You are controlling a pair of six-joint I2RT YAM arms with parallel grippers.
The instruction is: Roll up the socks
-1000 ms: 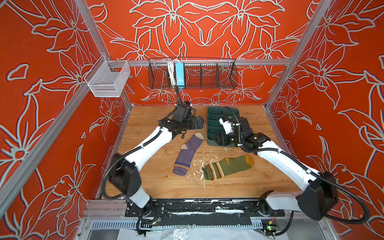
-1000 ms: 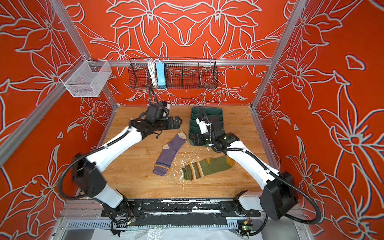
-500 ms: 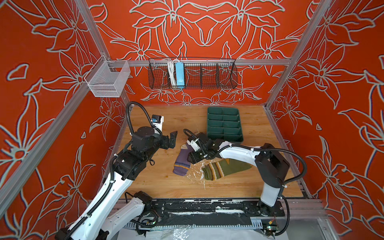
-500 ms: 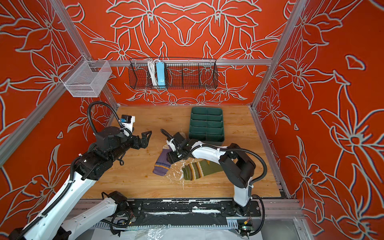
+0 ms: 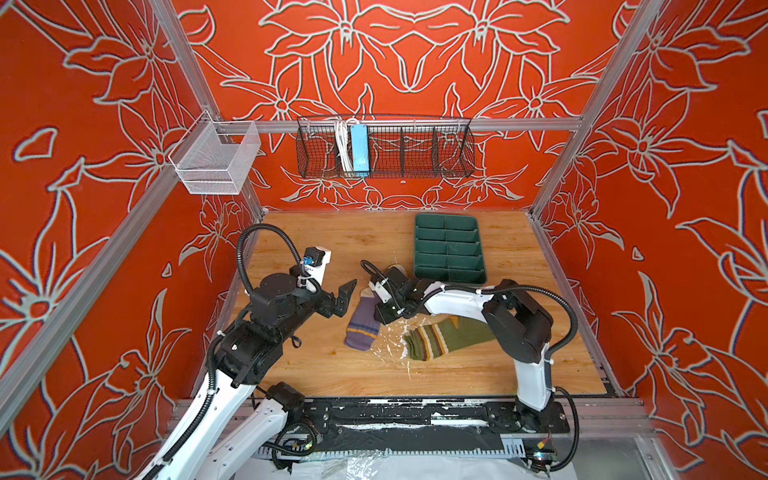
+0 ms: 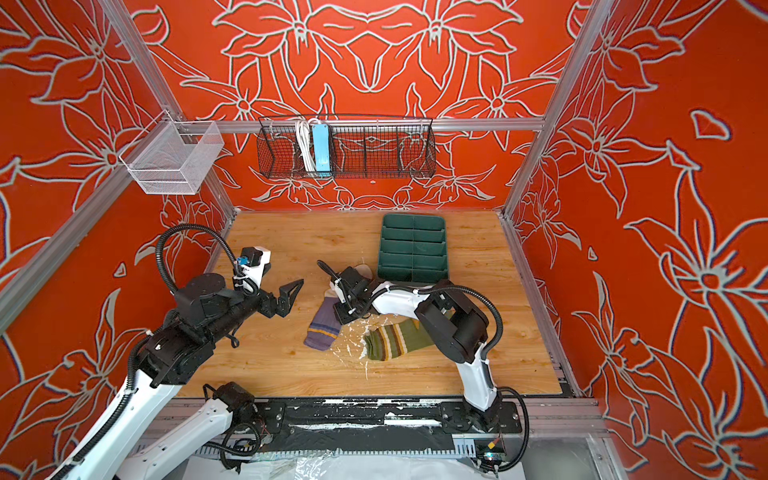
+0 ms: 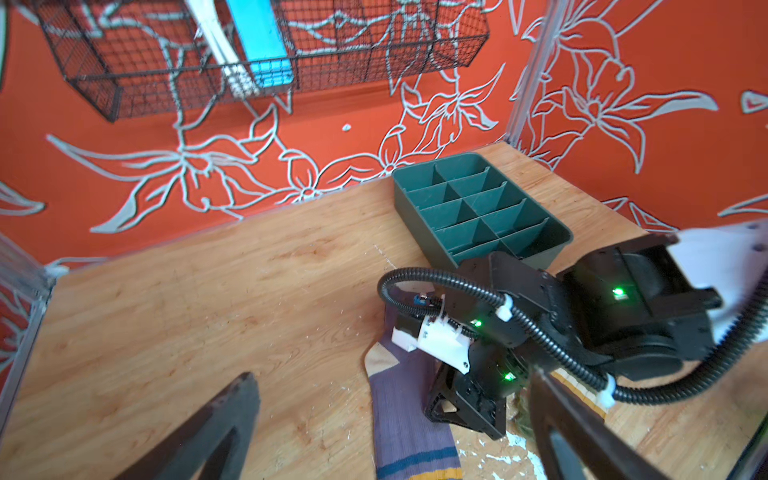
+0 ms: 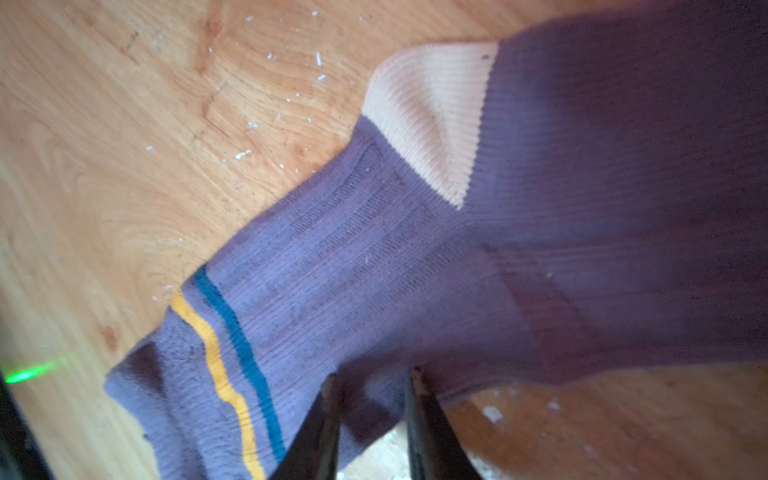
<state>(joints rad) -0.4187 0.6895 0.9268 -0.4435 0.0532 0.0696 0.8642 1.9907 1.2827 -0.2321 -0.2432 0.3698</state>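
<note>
My right gripper is down on the purple sock. Its two fingers are drawn close and pinch a fold of the sock's long edge, on the side opposite the cream heel, not far from the blue and orange stripes. That sock lies flat near the middle of the wooden table, its toe end under my wrist and toward the divided green tray.

The green sock lies just beside it to the right, apart from it, striped cuff toward the purple one and far end under my right arm. White flecks dot the wood between them.

My left gripper is spread wide and empty, in the air left of the purple sock.

A blue box stands in the wire basket on the back wall, but any label on it is too small to read.
</note>
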